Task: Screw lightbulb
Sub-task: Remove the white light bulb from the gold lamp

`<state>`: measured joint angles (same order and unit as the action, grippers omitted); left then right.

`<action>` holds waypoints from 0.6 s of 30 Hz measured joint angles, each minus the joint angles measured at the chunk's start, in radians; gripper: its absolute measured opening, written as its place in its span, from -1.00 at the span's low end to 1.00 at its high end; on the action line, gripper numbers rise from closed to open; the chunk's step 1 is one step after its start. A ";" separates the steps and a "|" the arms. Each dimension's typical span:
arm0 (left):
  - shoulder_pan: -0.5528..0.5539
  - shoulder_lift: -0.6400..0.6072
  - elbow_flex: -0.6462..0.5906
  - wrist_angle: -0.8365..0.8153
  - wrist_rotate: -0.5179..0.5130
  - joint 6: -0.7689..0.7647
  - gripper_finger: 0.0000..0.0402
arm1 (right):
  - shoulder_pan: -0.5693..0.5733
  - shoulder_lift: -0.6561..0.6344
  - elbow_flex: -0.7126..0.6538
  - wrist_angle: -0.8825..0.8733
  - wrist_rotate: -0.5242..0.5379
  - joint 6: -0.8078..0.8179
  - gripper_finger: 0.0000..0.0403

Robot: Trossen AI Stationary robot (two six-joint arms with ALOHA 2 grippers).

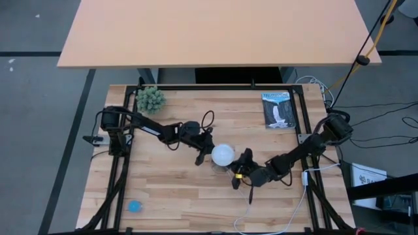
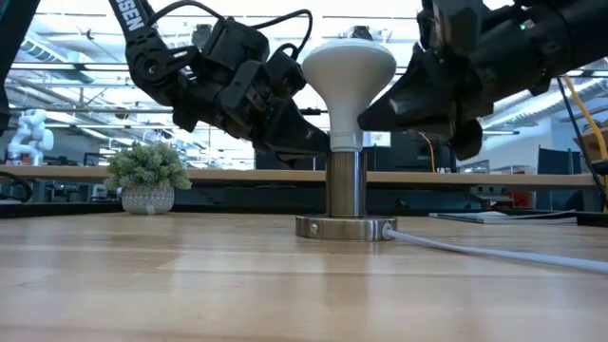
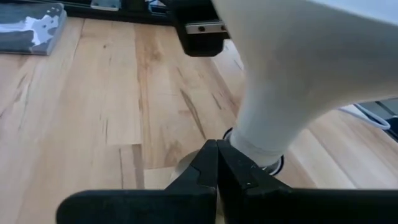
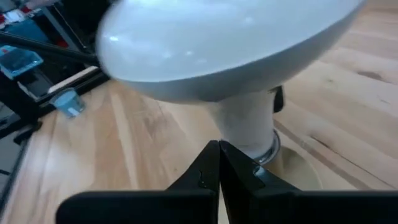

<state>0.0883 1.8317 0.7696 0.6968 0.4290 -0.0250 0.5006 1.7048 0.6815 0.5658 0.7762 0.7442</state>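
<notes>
The white lightbulb [image 2: 348, 66] stands upright, its neck in the silvery socket [image 2: 346, 185], whose round base disc [image 2: 346, 228] rests on the wooden table [image 1: 170, 189]. The bulb also shows in the high view [image 1: 223, 155]. My left gripper [image 2: 321, 142] is shut, its tips at the bulb's neck on the table's left side; it shows in its wrist view [image 3: 217, 155]. My right gripper [image 2: 365, 121] is shut, its tips at the neck on the opposite side; it shows in its wrist view [image 4: 219, 152]. My left gripper's shut fingertips [image 3: 217, 149] lie against the bulb's neck [image 3: 261, 140] just above the socket, coming slanting down from the table's left. The bulb stands upright in the socket. My right gripper's shut fingertips [image 4: 219, 149] lie against the bulb's neck [image 4: 245, 134] below the globe, coming slanting down from the table's right.
A white cord [image 2: 475, 249] runs from the socket base toward the table's near right. A small potted plant [image 1: 150, 99] stands at the far left, a booklet [image 1: 279, 109] at the far right, a blue object [image 1: 134, 206] near the near left corner.
</notes>
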 joint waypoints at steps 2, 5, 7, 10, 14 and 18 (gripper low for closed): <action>-0.008 0.000 0.000 0.000 0.000 -0.001 -1.00 | -0.008 0.006 0.000 -0.001 -0.001 -0.004 -1.00; -0.021 0.000 0.000 0.000 -0.003 -0.001 -1.00 | -0.017 0.021 0.000 -0.001 0.002 -0.004 -1.00; -0.026 0.000 0.000 0.000 -0.006 -0.001 -1.00 | -0.023 0.027 0.000 -0.006 0.006 -0.005 -1.00; -0.030 0.000 0.000 0.000 -0.017 -0.003 -1.00 | -0.029 0.027 0.000 -0.042 0.048 0.000 -1.00; -0.030 -0.011 -0.001 -0.018 -0.022 -0.019 -1.00 | -0.030 0.028 -0.001 -0.070 0.148 0.000 -1.00; -0.036 -0.038 0.000 -0.058 -0.014 -0.009 -1.00 | -0.047 0.027 0.000 -0.127 0.188 0.034 -1.00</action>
<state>0.0526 1.7935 0.7692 0.6391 0.4151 -0.0337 0.4535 1.7321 0.6811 0.4386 0.9641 0.7787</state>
